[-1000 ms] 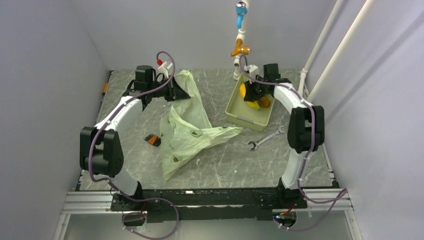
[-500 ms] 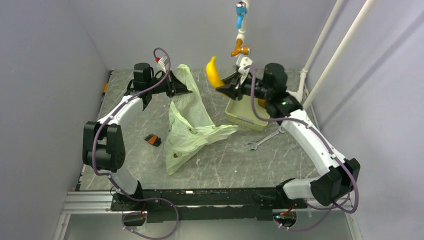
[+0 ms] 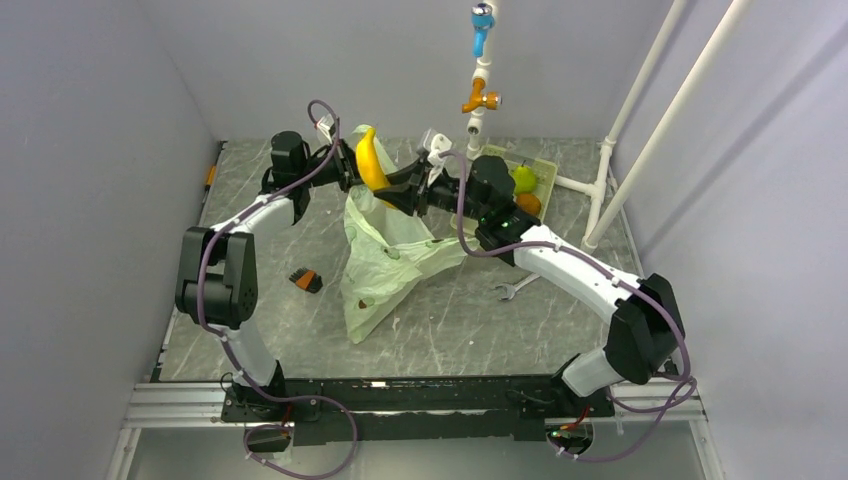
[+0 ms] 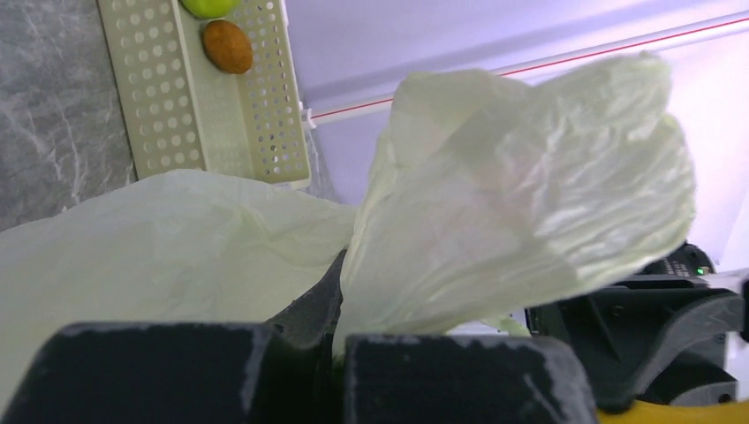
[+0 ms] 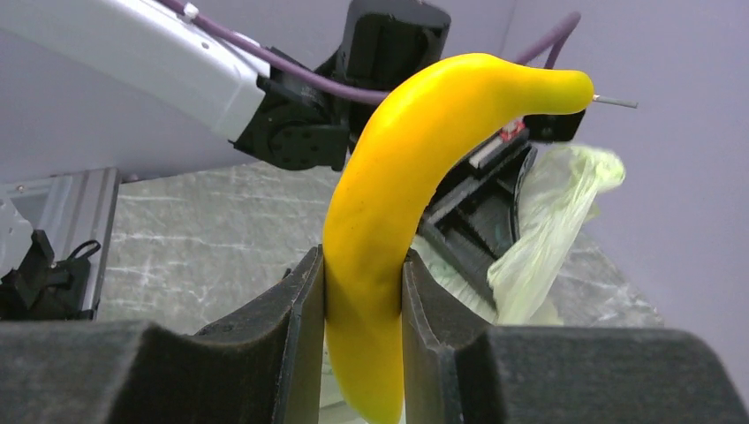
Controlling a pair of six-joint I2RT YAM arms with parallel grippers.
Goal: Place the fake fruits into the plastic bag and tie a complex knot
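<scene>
Top external gives us the whole table [image 3: 260, 320] at once. The plastic bag [image 3: 385, 255] drapes in a crumpled sheet from the left gripper [image 3: 342, 172] down to the surface, where its lower end lies flat. The right gripper [image 3: 392, 192] reaches across from the other side, carrying a yellow banana [image 3: 370, 160]. The banana stands nearly upright just beside the raised top of the bag and close to the left gripper.

Behind the right arm we see the pale green tray [image 3: 547, 168], holding a round green fruit [image 3: 523, 178] and an orange-brown fruit [image 3: 528, 203]. A wrench [image 3: 517, 285] lies right of the bag and a small orange-and-black block [image 3: 306, 279] lies left of it.

Left wrist shows what the overhead hides. The left fingers meet on a bunch of bag film, which billows up from between them.

Right wrist shows us the other grip. The two fingers are clamped on the banana's lower half, one on each side, with its curved tip pointing up and to the right. Beyond the banana sits the left gripper, with a puff of film beside it. We cannot tell from any view whether the banana touches the film.
</scene>
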